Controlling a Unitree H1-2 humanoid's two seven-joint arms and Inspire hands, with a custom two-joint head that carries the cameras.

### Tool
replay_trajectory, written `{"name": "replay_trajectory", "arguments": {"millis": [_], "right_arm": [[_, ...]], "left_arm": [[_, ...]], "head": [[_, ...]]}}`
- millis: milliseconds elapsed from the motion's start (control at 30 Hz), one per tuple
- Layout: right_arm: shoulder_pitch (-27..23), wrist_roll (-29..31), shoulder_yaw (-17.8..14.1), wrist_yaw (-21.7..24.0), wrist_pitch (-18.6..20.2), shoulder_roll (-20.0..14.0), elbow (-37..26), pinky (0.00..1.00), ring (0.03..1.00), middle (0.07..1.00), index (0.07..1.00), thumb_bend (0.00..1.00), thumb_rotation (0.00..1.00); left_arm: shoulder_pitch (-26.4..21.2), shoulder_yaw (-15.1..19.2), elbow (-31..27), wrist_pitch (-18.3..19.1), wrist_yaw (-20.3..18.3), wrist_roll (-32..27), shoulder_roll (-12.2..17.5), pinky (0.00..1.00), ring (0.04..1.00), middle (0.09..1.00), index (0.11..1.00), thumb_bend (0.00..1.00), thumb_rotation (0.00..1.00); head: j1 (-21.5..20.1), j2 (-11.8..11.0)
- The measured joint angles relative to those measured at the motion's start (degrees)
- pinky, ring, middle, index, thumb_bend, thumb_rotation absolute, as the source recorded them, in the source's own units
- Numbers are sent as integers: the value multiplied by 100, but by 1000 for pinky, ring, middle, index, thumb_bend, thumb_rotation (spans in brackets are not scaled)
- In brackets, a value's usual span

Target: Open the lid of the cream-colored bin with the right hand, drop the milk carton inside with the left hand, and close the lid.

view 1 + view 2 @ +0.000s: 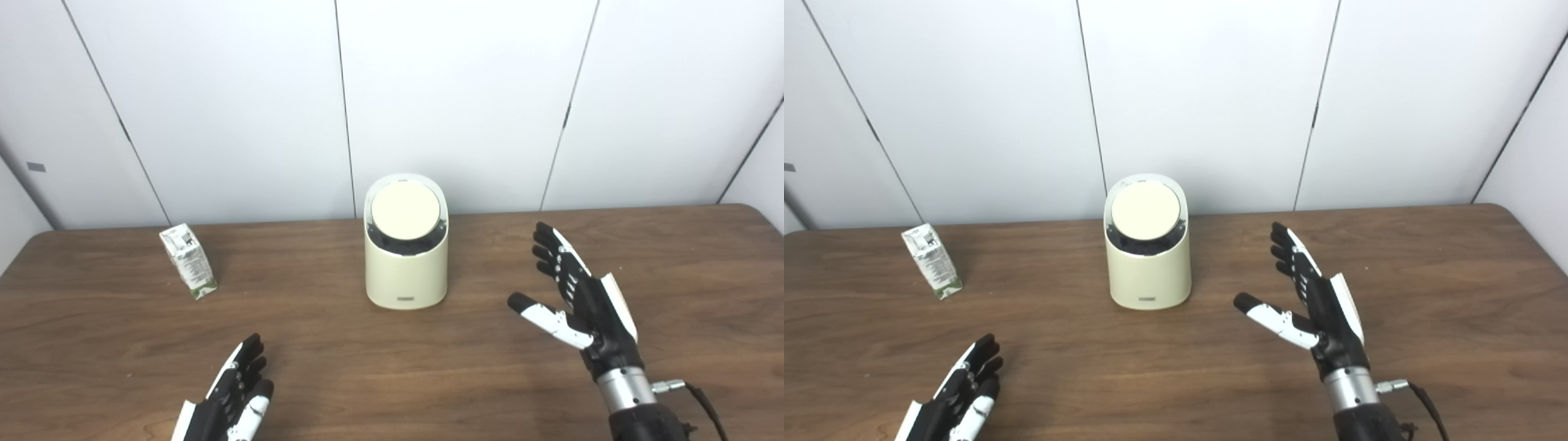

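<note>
Milk carton: stood tilted on the tabletop, well to the left of the bin and far from both hands; small and printed, with a green base.
Carton handling: probably light card, stiff enough to hold but apt to dent or tip; best taken across its two broad faces near the middle, with modest squeeze.
Cream-colored bin: upright at the centre, near the far edge of the tabletop.
Lid: round, sloped toward the robot, closed; looked smooth and rigid, likely a light hinged or swinging flap, best pressed or lifted at its lower front edge.
Right hand: raised right of the bin, fingers spread, holding nothing, not touching it.
Left hand: low at the near edge, fingers extended, empty.
</note>
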Motion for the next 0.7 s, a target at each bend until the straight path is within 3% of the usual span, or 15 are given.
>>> {"name": "replay_trajectory", "arguments": {"millis": [300,400,700], "right_arm": [[-1113,-199,2,-135,41,48,711,835,931,976,905,919,403],[-1405,-220,37,-142,224,135,806,856,907,918,910,908,392],[-2260,-655,299,-221,565,206,1320,814,907,908,902,903,388]], "left_arm": [[-8,-42,18,-48,-1,62,-11,961,951,960,982,419,587],[-20,-55,21,-53,-2,59,-10,961,951,961,985,414,584],[-40,-80,29,-69,-16,21,-11,976,953,960,992,419,592]], "head": [[-9,9],[-9,9],[18,18]]}}
